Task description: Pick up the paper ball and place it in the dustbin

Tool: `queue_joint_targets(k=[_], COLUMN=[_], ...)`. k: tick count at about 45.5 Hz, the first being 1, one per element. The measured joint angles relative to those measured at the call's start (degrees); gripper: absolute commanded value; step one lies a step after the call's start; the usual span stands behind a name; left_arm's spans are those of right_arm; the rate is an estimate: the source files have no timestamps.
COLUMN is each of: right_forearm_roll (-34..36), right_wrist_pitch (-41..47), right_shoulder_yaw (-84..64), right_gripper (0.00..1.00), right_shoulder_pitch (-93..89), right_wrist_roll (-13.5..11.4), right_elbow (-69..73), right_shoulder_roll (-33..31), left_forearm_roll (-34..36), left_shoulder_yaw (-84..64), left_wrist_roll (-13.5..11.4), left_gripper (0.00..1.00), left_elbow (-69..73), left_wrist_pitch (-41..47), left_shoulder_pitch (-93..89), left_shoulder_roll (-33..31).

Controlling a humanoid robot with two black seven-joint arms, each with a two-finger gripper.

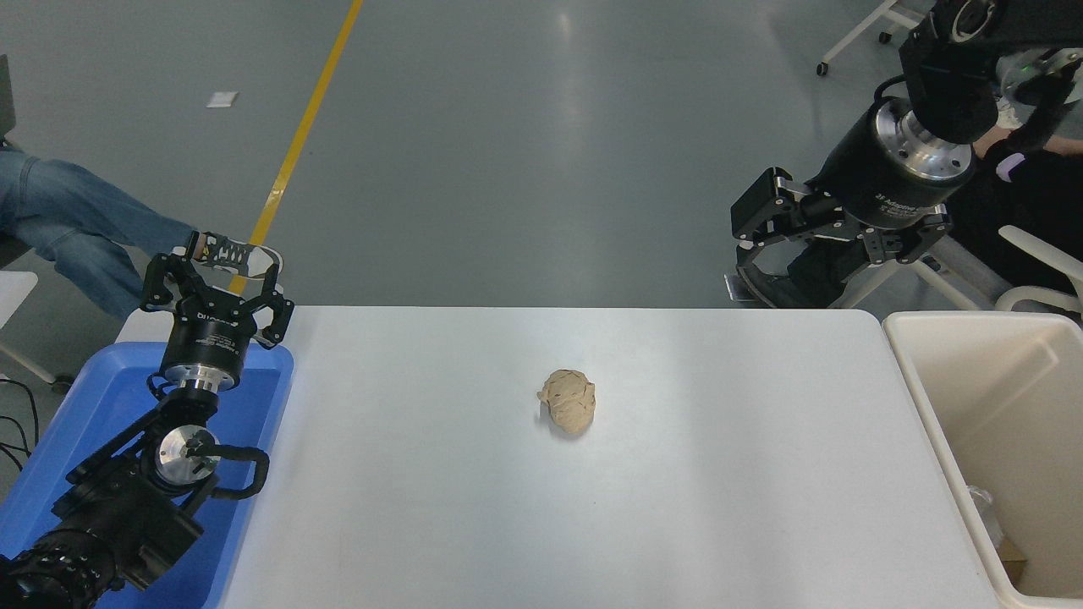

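Head view: crumpled tan-beige paper ball (pixel 568 401) lies free mid white table (pixel 694 507), well left of and nearer camera than right black gripper (pixel 749 245). That gripper hangs beyond far edge, fingers spread wide, seemingly empty. Large cream-white plastic dustbin (pixel 931 397) just below-right of it. Left black gripper (pixel 211 271) spread open above shallow blue plastic tray (pixel 101 397).
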Motion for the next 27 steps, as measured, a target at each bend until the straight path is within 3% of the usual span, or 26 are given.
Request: queue_joint_targets(k=[27], right_forearm_roll=[0.0], right_wrist_pitch=[0.0], right_shoulder_yaw=[0.2], right_gripper=[1.00], right_shoulder_pitch=[0.0], right_wrist_roll=[0.0], right_elbow=[0.0], right_shoulder_roll=[0.0], left_forearm_roll=[0.0], left_shoulder_yaw=[0.0], left_wrist_roll=[0.0], left_gripper=[0.99], left_elbow=[0.0], left_wrist_pitch=[0.0], left_shoulder_pitch=[0.0], left_shoulder_roll=[0.0])
